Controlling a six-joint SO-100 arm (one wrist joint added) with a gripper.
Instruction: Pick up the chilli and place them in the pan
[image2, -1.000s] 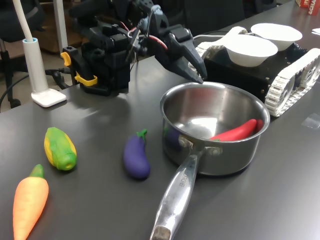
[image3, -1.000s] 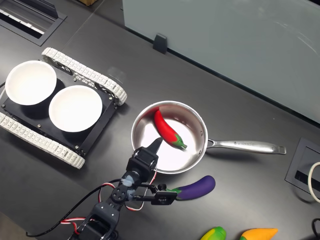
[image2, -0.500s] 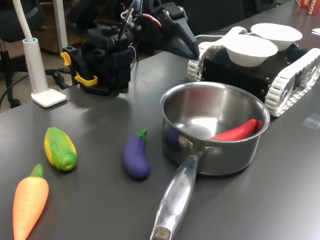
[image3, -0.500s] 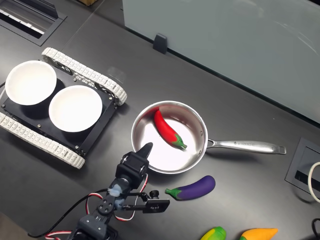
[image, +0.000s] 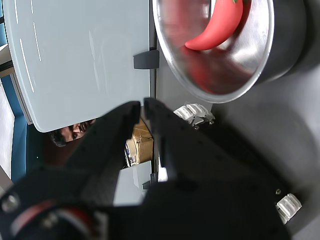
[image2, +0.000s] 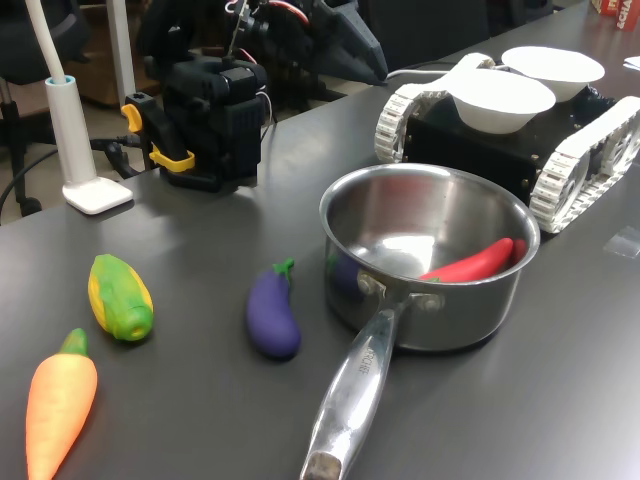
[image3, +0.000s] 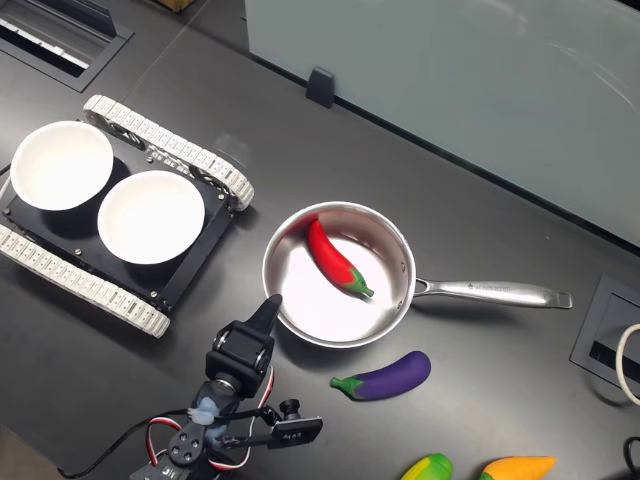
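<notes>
**Chilli lying in the pan, pincer empty and clear of it**

The chilli (image3: 333, 259) is being shown inside the pan (image3: 395, 306) in both exterior views, lying on the steel bottom with its tapered red tip against the wall and its green stem cap pointing toward the side where the long handle is riveted on. Nothing is being held against it. The pan is being carried by the dark desk (image3: 480, 205), with its handle running toward the second exterior view's right.

The pincer (image3: 268, 306) is being held just outside the pan's rim, on the side away from the handle, and above the desk. In the wrist view its two dark fingers (image: 131, 116) are being pressed nearly together at the tips, with nothing between them, so the pincer is being judged closed and empty.

The placing is therefore being judged as done: only one chilli is being seen, and it is already in the pan. The eggplant (image3: 385, 376), carrot (image2: 58, 405) and corn (image2: 120, 296) are lying on the desk outside the pan, untouched. At most, the arm's parking is being left to do.
</notes>
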